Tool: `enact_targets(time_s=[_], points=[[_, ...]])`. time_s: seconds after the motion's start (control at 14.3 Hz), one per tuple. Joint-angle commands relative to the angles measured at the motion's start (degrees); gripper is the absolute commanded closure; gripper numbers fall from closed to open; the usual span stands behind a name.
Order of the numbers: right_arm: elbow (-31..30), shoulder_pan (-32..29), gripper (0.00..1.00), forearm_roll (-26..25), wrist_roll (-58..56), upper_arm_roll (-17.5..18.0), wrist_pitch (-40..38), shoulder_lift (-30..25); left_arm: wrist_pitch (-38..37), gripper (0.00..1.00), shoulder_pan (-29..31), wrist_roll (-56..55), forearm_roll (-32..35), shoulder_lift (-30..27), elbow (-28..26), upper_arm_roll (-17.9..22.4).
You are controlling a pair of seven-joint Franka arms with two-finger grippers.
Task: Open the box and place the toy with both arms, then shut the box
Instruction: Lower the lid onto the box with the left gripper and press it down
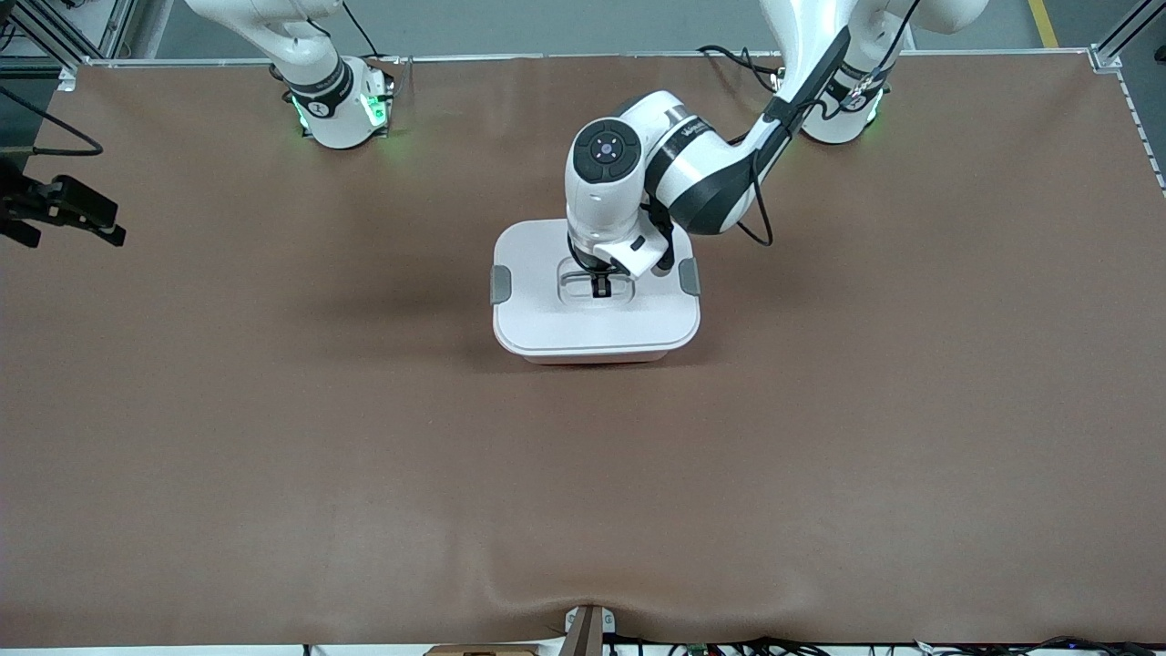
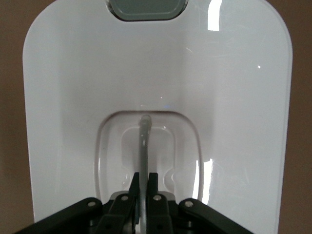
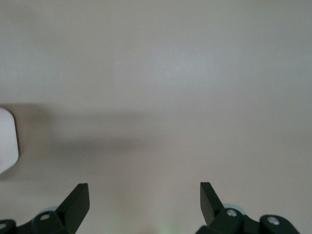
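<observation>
While the right tool [image 3: 144, 204] waits spread wide above bare table, the left tool [image 2: 144, 183] is clamped on the box's [image 1: 597, 328] handle [image 2: 144, 146].

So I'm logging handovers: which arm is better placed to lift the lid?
Left. Its end effector is already shut on the lid handle of the box. The right end effector hangs open over bare table.

Left hand [image 1: 601, 290] lowered, fingers pinched together; right hand [image 3: 145, 202] raised, fingers spread wide.

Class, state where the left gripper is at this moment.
The left gripper is down on the box at mid-table, shut on the handle in the lid's recess.
</observation>
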Motion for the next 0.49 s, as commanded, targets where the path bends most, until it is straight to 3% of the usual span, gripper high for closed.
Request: enact_targets(time_s=[0.0, 0.42], points=[[1.5, -1.4, 0.00, 0.2, 1.0, 0.9, -2.0, 0.5, 0.4, 1.00, -0.9, -1.1, 2.3, 1.1, 1.4, 0.2], [2.5, -1.2, 0.00, 0.6, 0.6, 0.9, -1.8, 1.3, 2.7, 1.00, -1.8, -5.2, 4.1, 2.6, 1.4, 0.2]])
